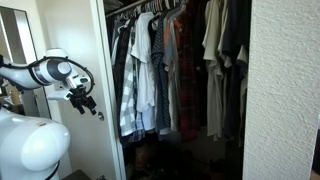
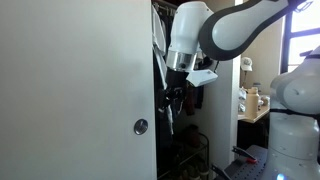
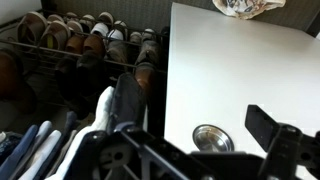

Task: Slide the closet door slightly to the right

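The closet door (image 2: 70, 80) (image 1: 85, 40) is a tall plain white panel; in an exterior view it stands behind my arm. Its round silver pull (image 2: 141, 126) sits low near the edge and shows close up in the wrist view (image 3: 212, 138). My gripper (image 2: 170, 105) hangs at the door's free edge, by the dark closet opening, also seen in an exterior view (image 1: 88, 103). In the wrist view the gripper (image 3: 195, 120) is open: one black finger (image 3: 268, 132) lies over the door face (image 3: 240, 70), the other over the opening. Nothing is held.
Shirts and jackets (image 1: 160, 70) hang on a rail inside the open closet. Shoes on a rack (image 3: 80, 35) line its floor. A rough off-white wall (image 1: 285, 90) bounds the opening on the far side. A mirrored panel (image 1: 14, 45) stands behind the arm.
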Robot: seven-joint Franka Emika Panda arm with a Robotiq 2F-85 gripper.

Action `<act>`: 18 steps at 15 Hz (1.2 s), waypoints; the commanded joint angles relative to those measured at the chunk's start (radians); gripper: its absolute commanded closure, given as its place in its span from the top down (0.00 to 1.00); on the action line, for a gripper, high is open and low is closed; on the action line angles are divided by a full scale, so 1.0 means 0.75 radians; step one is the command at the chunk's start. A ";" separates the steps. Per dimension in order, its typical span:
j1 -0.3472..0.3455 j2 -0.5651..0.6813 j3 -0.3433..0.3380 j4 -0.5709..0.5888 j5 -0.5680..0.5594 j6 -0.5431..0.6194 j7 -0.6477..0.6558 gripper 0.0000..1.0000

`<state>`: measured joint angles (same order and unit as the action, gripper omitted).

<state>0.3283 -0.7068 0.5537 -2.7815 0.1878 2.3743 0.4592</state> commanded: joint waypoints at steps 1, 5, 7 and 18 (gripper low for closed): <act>0.006 0.023 0.090 -0.008 -0.044 0.092 0.123 1.00; -0.046 0.048 0.202 -0.007 -0.094 0.147 0.234 1.00; -0.080 0.079 0.250 -0.007 -0.125 0.164 0.288 1.00; -0.518 0.286 0.503 -0.007 -0.517 0.443 0.495 1.00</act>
<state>0.0438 -0.5378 0.8807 -2.7869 -0.1116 2.6297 0.7848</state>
